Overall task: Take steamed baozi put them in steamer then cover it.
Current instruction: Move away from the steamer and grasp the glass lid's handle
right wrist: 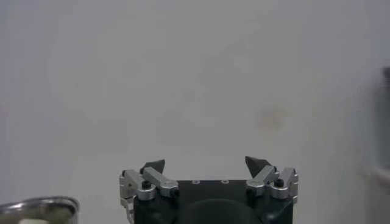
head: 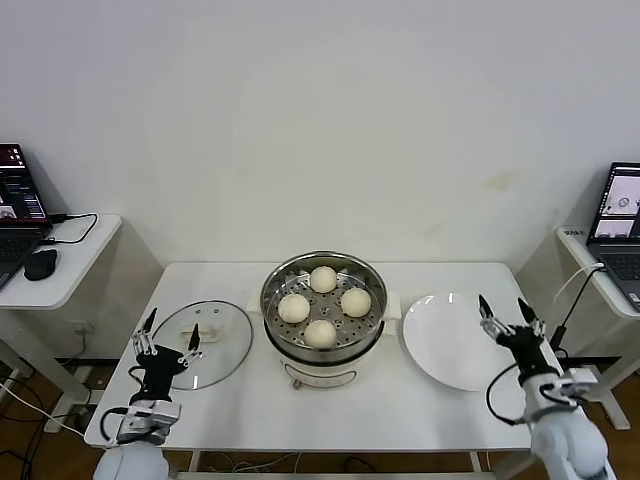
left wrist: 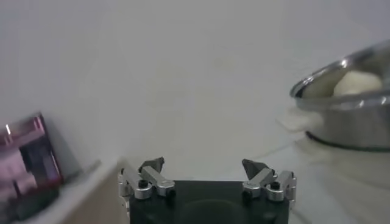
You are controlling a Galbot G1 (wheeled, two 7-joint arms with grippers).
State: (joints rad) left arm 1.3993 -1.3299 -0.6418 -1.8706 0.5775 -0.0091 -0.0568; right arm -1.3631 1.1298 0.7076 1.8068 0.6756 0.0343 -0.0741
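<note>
I count four smooth cream-white baozi already in the shiny steel steamer mid-surface; clear glass cover lies at its nine o'clock; left end effector gapes empty beside it, right end effector likewise at three; covering comes next, I judge.

The steamer was shiny metal. The baozi looked smooth and soft. The cover was clear glass. The plate was glossy.

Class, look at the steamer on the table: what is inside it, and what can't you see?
Four baozi sit on the perforated tray inside the open steamer. Whatever lies beneath that tray is hidden.
</note>
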